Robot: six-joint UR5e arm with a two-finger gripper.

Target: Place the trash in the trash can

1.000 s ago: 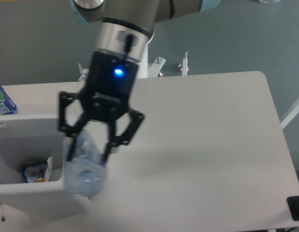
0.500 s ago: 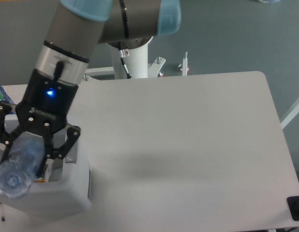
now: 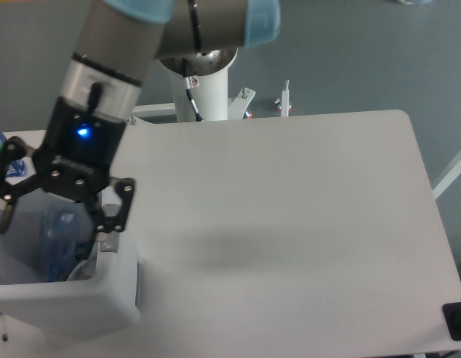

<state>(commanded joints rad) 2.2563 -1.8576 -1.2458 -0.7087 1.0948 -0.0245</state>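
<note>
— White table (image 3: 290, 209) fills the frame; where's the trash?
— At 8 o'clock: gripper (image 3: 55, 216) spread wide above the trash can (image 3: 74, 298), clear bottle (image 3: 59, 239) inside it, free of both fingers; arm hides the bin's far rim

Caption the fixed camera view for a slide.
Open pincer above the white trash can, with the clear plastic bottle standing inside the can.
</note>
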